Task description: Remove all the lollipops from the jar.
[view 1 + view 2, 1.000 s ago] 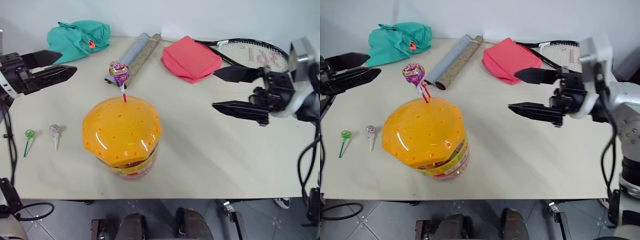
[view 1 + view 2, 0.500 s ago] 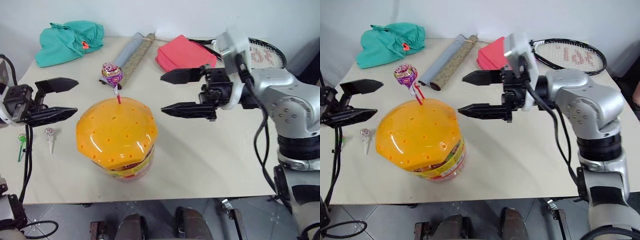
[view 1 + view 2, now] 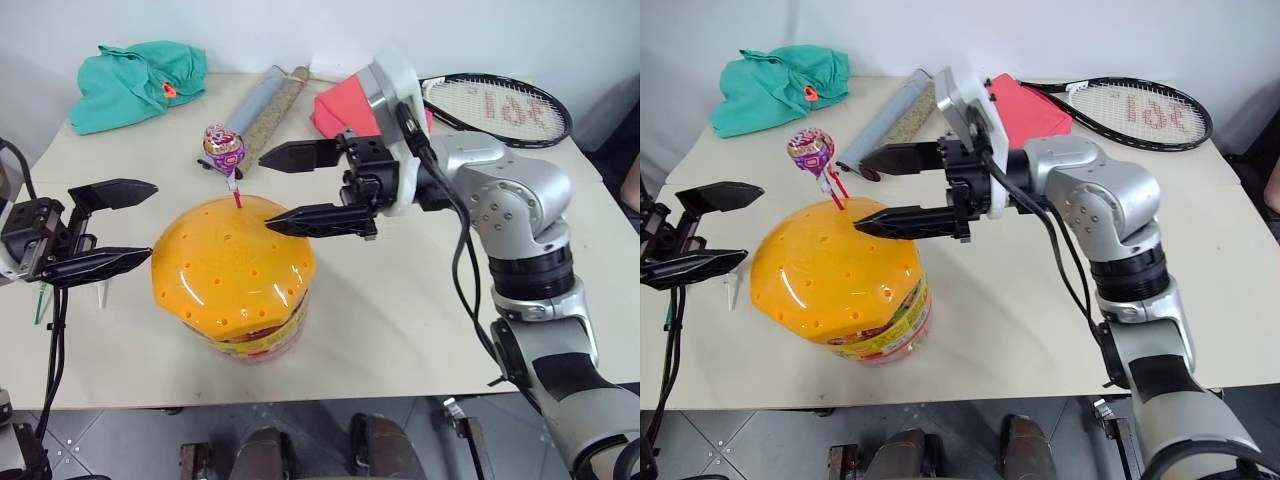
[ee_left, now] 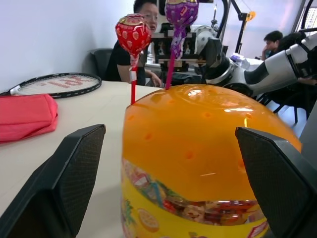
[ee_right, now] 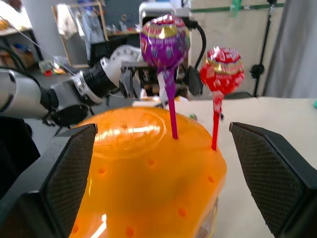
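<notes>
The jar (image 3: 235, 275) stands near the table's front edge, a clear tub under a domed orange lid with small holes. Two lollipops stand stuck in the lid's far side: a purple one (image 3: 224, 147) and a red one (image 5: 221, 69) beside it. My right gripper (image 3: 265, 192) hangs open and level over the lid, fingers pointing left, its tips just right of those sticks. My left gripper (image 3: 152, 220) is open at the jar's left side, empty. Behind its lower finger, two more lollipops lie on the table, one on a white stick (image 3: 102, 294) and one on a green stick (image 3: 41, 300).
At the table's back lie a teal cloth (image 3: 140, 75), a rolled grey mat (image 3: 262, 100), a red cloth (image 3: 338, 105) partly behind my right arm, and a tennis racket (image 3: 505, 105). A person (image 4: 144, 15) sits beyond the table in the left wrist view.
My right gripper has swung left from the table's right side to over the jar's lid. My left gripper has dropped and drawn back beside the jar. The camera has shifted.
</notes>
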### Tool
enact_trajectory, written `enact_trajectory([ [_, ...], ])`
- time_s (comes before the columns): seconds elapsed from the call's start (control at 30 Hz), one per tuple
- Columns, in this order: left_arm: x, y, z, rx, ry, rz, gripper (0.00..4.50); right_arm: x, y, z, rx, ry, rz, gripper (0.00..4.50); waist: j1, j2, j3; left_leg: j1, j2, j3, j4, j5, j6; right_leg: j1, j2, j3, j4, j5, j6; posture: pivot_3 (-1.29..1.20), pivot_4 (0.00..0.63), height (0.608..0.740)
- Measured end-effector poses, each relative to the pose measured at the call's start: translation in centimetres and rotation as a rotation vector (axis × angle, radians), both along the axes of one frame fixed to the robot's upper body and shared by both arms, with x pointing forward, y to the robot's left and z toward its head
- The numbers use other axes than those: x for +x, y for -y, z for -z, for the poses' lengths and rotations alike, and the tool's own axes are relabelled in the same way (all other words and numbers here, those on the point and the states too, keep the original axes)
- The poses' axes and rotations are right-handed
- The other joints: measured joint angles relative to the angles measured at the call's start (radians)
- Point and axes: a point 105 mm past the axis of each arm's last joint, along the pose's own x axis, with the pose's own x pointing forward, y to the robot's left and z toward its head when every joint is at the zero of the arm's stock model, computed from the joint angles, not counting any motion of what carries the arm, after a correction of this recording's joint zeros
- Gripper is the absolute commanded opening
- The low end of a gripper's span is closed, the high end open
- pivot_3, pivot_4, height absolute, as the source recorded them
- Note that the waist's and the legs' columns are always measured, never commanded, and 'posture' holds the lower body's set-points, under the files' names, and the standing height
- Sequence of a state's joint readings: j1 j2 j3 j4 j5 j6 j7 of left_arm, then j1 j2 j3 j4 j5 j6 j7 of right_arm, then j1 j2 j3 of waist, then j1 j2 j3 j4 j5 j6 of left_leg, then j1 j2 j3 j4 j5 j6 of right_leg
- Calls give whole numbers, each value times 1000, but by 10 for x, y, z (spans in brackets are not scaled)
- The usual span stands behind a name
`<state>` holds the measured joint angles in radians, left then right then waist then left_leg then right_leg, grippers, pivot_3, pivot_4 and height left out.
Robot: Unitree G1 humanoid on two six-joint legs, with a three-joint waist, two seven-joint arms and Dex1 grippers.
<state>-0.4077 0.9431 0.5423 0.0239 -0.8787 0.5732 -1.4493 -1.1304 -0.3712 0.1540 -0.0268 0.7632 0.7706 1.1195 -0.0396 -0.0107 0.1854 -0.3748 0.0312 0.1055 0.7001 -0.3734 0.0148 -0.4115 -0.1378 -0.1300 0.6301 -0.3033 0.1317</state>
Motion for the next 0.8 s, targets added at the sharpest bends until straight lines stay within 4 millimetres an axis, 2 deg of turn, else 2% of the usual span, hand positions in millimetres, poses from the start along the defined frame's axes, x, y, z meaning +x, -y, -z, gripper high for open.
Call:
enact_trajectory([
  [0.1, -4, -2, -3, -16, 12, -14, 4462, -6, -9, -3, 0, 10, -53, 4500, -5, 0, 0, 0, 0, 0, 0, 0, 0, 0, 0, 0, 0, 0, 0, 0, 150, 740],
  [0.23, -8, -5, -1, -15, 9, -44, 4462, -9, -20, 4, -19, -7, -103, 4500, -13, 0, 0, 0, 0, -1, 0, 0, 0, 0, 0, -1, 0, 0, 0, 0, 150, 740],
  [0.4, -10, -4, -2, -11, 10, -64, 4462, -7, -25, 5, -13, -9, -125, 4500, -19, 0, 0, 0, 0, -3, -1, 0, 0, 0, 0, -1, 1, 0, 0, 0, 150, 740],
  [0.5, -11, -3, -3, -9, 15, -71, 4500, -5, -28, 6, -9, -10, -129, 3841, -21, 0, 0, 0, 0, -3, -1, 0, 0, 0, 0, -1, 1, 0, 0, 0, 150, 740],
  [0.57, -10, -3, -3, -14, 16, -76, 4500, -3, -31, 6, 0, -13, -129, 3213, -21, 0, 0, 0, 0, -3, -1, 0, 0, 0, 0, -1, 1, 0, 0, 0, 150, 740],
  [0.8, -10, -2, -7, -22, 32, -73, 4500, 4, -36, -4, 12, 27, -110, 708, -21, 0, 0, 0, 0, -3, -1, 0, -1, 0, 0, -1, 1, 0, 0, 0, 150, 740],
])
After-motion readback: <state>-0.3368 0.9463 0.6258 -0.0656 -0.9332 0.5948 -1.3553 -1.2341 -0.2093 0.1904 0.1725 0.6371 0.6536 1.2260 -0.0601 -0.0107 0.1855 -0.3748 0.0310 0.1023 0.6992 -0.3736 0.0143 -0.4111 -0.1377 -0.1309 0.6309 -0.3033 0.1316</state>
